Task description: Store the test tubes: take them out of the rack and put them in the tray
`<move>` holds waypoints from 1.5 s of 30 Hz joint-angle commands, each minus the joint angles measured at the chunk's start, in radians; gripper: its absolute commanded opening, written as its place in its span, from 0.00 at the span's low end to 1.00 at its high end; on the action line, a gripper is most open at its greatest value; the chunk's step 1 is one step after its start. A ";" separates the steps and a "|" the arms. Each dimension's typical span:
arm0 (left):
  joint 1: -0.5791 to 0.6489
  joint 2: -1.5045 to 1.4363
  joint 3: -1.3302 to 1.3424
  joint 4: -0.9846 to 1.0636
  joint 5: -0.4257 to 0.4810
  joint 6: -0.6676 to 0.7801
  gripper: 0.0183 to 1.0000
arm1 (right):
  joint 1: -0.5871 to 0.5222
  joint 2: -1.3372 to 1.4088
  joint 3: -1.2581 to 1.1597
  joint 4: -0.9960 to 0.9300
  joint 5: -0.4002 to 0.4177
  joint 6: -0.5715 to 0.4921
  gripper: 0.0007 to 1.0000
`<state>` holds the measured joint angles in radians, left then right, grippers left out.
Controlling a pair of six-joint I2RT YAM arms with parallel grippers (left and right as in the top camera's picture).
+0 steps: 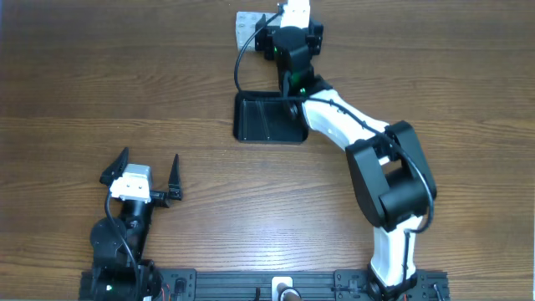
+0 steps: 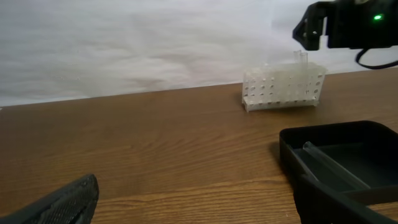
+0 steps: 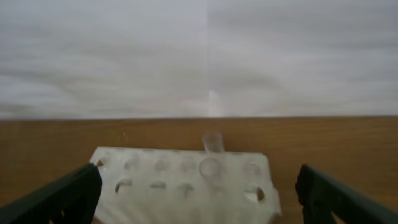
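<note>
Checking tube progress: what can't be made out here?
Top view: the black-and-white right arm covers much of the white perforated plastic rack; remaining clear tubes uncountable.
Right wrist view: blur leaves most rack holes unreadable.
Left wrist view: the black rectangular tray is cut off by the edge; contents unclear.

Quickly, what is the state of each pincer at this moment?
Left pincer: open, holding nothing.
Right pincer: open, holding nothing, above the rack.
</note>
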<state>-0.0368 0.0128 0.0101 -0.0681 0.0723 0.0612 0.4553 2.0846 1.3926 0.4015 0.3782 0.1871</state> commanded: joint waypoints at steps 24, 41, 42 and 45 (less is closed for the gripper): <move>0.007 -0.008 -0.004 -0.003 0.013 0.013 1.00 | -0.031 0.177 0.182 -0.092 -0.040 0.045 0.97; 0.007 -0.008 -0.004 -0.003 0.013 0.013 1.00 | -0.038 0.186 0.182 -0.089 -0.018 0.060 0.73; 0.007 -0.008 -0.004 -0.003 0.013 0.013 1.00 | -0.038 0.186 0.182 -0.089 -0.018 0.060 0.70; 0.007 -0.008 -0.004 -0.003 0.013 0.013 1.00 | -0.039 0.186 0.182 -0.094 -0.018 0.060 0.62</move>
<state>-0.0368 0.0128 0.0101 -0.0681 0.0723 0.0608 0.4240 2.2585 1.5433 0.3054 0.3428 0.2356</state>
